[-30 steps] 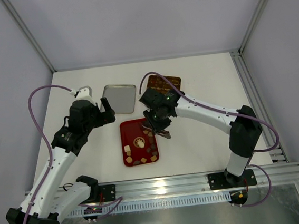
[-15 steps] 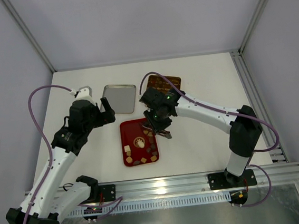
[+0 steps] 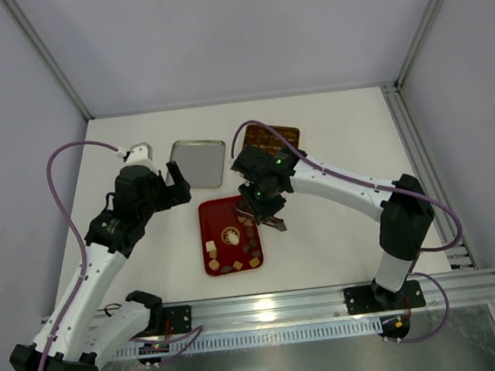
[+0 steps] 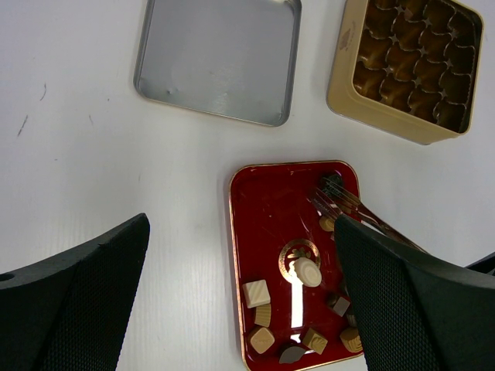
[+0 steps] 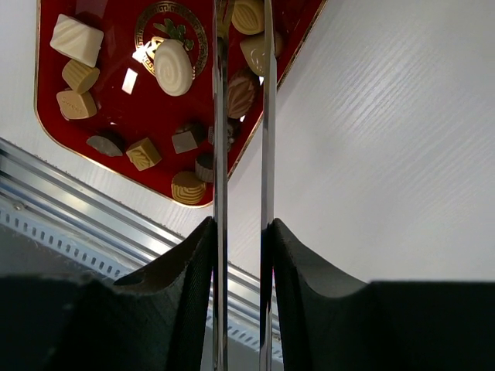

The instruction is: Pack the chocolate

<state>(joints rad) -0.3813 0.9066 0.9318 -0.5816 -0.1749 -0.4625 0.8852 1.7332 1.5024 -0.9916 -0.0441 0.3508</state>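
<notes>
The right gripper [image 5: 241,232] is pinching its jaws narrowly onto a pair of thin silver metal tongs [image 5: 220,154], whose two blades are reaching out over the right side of the flat red rectangular tray [image 5: 116,100]; whether the tips are touching a piece cannot be told. The chocolate is lying loose in that tray: a roundish whitish piece [image 5: 174,67] near the middle, tan caramel-coloured cubes [image 5: 76,40] and dark brown lumps [image 5: 104,141] mostly along the near end and right edge. The left gripper [image 3: 176,185] is hovering with its jaws spread wide, holding nothing, above the white table [image 4: 116,178] left of the tray. Beyond the tray, a shallow square silver lid [image 4: 216,54] and a square gold tin with grid compartments [image 4: 348,77] are sitting side by side.
</notes>
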